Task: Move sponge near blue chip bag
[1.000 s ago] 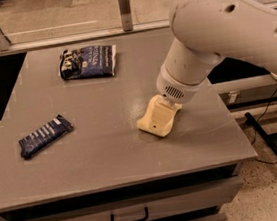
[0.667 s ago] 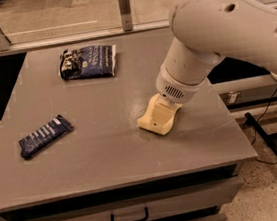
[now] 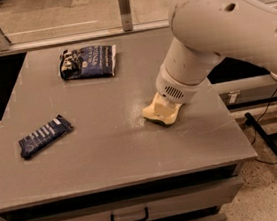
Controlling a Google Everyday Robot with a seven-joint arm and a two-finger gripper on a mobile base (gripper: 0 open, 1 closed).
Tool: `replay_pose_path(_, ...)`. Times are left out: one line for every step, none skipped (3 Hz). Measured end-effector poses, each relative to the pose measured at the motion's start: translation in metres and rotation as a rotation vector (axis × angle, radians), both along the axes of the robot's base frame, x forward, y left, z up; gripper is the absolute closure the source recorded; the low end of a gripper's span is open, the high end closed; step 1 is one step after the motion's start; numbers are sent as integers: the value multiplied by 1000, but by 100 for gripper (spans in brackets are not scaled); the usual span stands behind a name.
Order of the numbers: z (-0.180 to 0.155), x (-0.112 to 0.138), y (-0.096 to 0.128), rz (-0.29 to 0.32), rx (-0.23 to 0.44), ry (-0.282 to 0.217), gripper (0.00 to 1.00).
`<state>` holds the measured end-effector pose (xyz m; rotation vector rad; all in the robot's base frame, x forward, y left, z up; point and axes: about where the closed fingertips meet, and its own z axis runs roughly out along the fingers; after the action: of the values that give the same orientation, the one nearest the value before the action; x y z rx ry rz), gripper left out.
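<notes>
Sponge [image 3: 152,115], mostly hidden, sits on the table [image 3: 109,156] under the hand [image 3: 167,107]; grip unclear.

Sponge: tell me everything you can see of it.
The sponge shows only a dark edge below the pale yellow gripper finger, lying on the grey table towards its right side. The gripper sits on it from above, hiding most of it. The blue chip bag lies apart, farther back left.
</notes>
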<state>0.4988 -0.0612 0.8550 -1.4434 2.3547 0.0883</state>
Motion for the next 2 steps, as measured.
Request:
replay_pose_path(0,0,0,0,0,0,100)
replay_pose_path(7,0,9,29,-41,-29,100)
